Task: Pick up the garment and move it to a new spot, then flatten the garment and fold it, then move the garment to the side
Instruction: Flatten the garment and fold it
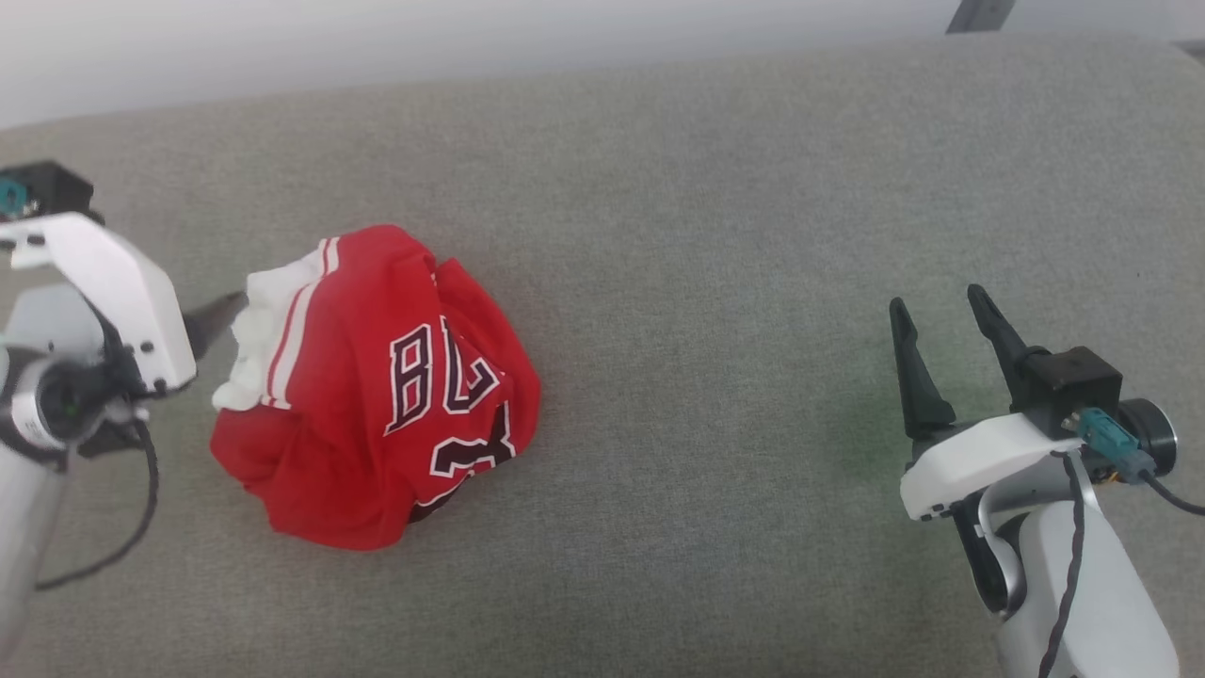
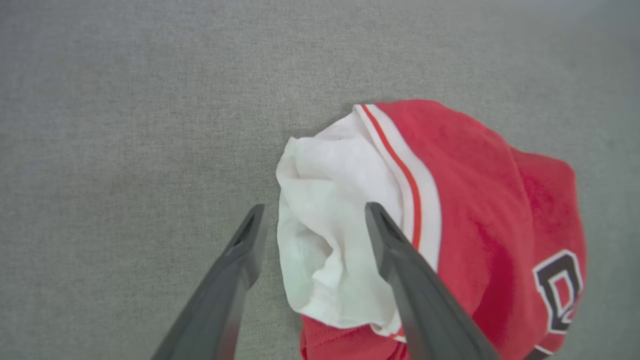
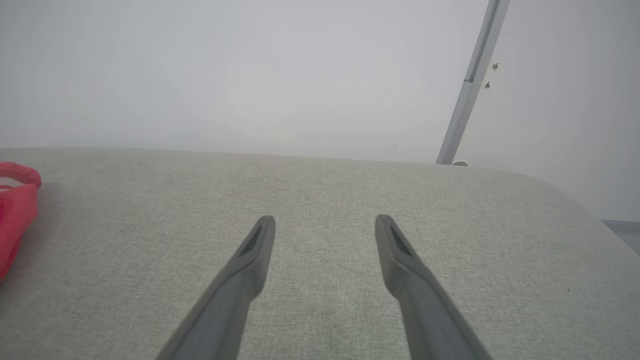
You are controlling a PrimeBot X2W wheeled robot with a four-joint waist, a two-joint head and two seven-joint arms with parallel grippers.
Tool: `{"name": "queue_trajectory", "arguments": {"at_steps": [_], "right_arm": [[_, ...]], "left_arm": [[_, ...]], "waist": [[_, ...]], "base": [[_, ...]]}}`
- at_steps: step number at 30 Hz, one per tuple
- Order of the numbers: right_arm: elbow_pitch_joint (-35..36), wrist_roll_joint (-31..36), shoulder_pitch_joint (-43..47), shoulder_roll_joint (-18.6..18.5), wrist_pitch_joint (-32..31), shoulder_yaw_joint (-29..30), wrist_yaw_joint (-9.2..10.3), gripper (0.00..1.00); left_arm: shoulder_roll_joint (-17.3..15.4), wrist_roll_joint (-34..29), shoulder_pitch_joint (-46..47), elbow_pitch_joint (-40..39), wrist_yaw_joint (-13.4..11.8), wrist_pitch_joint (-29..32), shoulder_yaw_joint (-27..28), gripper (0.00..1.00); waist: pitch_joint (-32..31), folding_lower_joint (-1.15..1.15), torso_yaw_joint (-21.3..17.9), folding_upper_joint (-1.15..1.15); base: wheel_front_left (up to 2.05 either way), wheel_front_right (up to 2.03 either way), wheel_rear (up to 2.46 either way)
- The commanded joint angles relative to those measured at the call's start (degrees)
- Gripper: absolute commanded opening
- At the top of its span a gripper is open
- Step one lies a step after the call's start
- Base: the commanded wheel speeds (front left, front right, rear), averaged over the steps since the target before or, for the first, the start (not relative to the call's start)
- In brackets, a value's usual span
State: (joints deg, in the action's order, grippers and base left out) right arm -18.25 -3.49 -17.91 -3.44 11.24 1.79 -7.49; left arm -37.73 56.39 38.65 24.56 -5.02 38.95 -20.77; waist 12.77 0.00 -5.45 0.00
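On the grey cloth table (image 1: 715, 235), the red jersey shirt with white sleeves (image 1: 377, 386) is heaped up, not yet flattened or folded. The left end effector (image 2: 315, 209) and right end effector (image 1: 938, 299) are spread wide, with nothing gripped.

Grey woven upholstered surface (image 1: 715, 235), rounded far edge. Red garment (image 1: 377, 395) lies crumpled in a heap on its left part, lettering up.
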Motion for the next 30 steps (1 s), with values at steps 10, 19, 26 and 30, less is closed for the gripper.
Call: {"name": "queue_trajectory", "arguments": {"at_steps": [10, 19, 26, 30], "right_arm": [[2.3, 0.5, -1.3, -0.4, -0.9, -0.6, 0.0, 1.0], [3.0, 0.7, -1.8, -0.1, -0.7, -0.6, 0.0, 1.0], [2.8, 1.0, -1.8, 0.1, -0.7, -0.1, 0.0, 1.0], [2.7, 1.2, -1.2, 0.1, -0.8, 0.7, 0.0, 1.0]], "left_arm": [[2.1, -2.2, 10.0, 11.3, -0.3, 4.7, -3.1, 1.0], [5.0, -3.0, 11.7, 18.3, 1.2, 6.8, -5.9, 0.53], [4.7, -3.5, 14.1, 21.2, 4.1, 2.8, -5.6, 0.0], [3.5, -3.7, 14.8, 20.8, 4.4, 0.5, -4.7, 0.0]], "waist": [[4.5, 0.0, -2.5, 0.0], [7.0, 0.0, -3.3, 0.0], [7.1, 0.0, -2.8, 0.0], [6.4, 0.0, -1.8, 0.0]], "base": [[0.0, 0.0, 0.0], [0.0, 0.0, 0.0], [0.0, 0.0, 0.0], [0.0, 0.0, 0.0]]}}
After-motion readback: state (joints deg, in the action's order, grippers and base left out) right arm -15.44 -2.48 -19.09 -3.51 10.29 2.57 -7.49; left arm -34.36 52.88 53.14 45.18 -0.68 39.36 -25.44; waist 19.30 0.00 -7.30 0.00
